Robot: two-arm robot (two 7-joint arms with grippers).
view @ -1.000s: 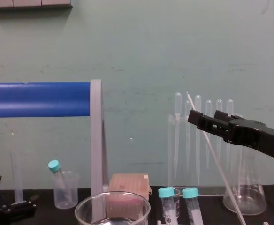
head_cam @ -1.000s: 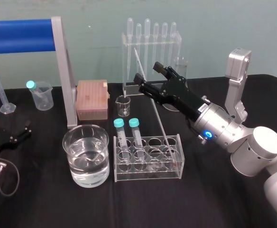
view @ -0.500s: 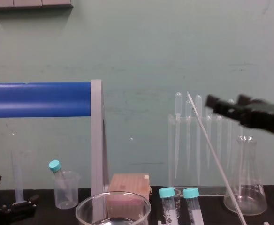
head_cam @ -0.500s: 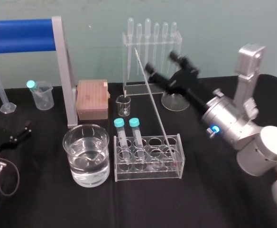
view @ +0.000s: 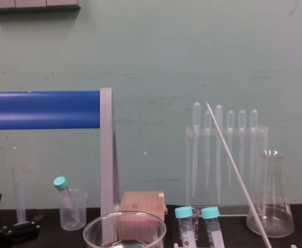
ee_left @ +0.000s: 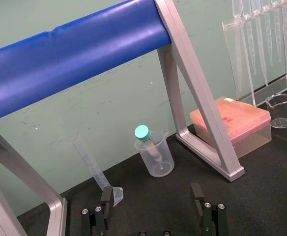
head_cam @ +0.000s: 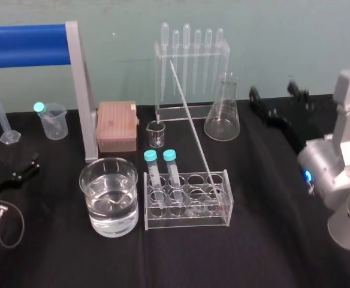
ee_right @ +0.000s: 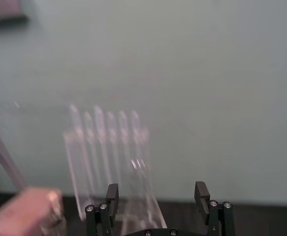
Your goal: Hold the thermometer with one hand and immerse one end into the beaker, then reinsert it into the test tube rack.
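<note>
— Clearance at the edges?
— Right gripper (head_cam: pixel 275 96) right of centre in the head view, claw spread and empty, well apart from the thermometer (head_cam: pixel 191 120); left gripper (ee_left: pixel 151 196) spread, low at the left edge.
— The rod?
— Unheld; leaning in the test tube rack (head_cam: pixel 187 221), centre frame.
— View differences?
— Chest view puts its tip level with the pipettes (view: pixel 230 119); head view shows the beaker (head_cam: pixel 110 222) just left of the rack.
— Surface?
— Black cloth (head_cam: pixel 271 240); bare at lower right.
</note>
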